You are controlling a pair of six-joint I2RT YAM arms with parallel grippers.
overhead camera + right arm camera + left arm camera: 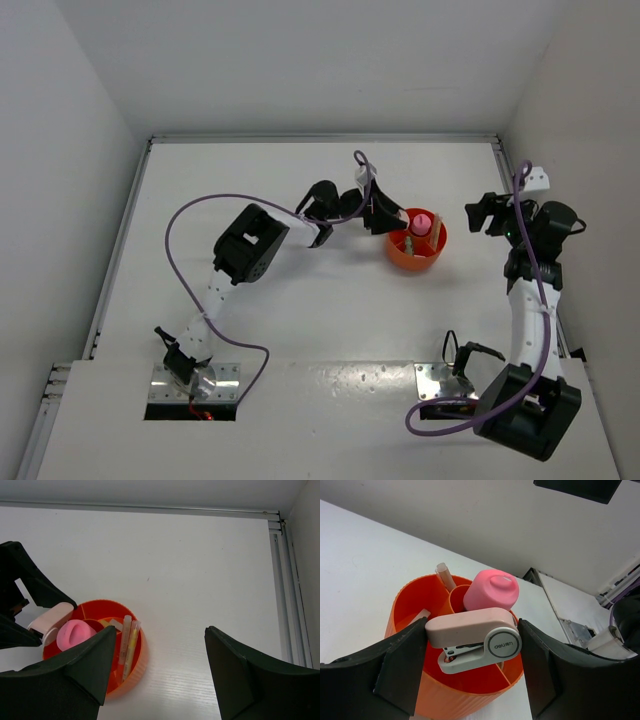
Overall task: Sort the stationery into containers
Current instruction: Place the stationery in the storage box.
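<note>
"Stationery is nearly all inside the orange cup (400,258), correct? Where does it stand?"

"On the white surface (320,320), between my left arm (250,250) and right arm (527,310). The cup is my biggest worry. My left jaws are clamped end to end on the small pink stapler (462,626), low over the compartment nearest that wrist camera. If I descend off-line, I think a finger catches the rim and shoves or tips the whole cup."

"Could the right side steady it?"

"Not as it is. My right jaws are spread with nothing between them, over bare surface beside the cup and apart from it."

"And the stapler itself?"

"It looks about as long as its compartment is wide. If I let go too high, it may bridge a divider or bounce out."

"Smaller things?"

"The pink-capped tube (491,591) stands in the centre well, right behind the stapler. I cannot tell whether they touch. A nudge could lean it over. The thin yellow stick (132,642) and its clear neighbour (125,635) lean in another compartment, and a jolt could spill them."
</note>
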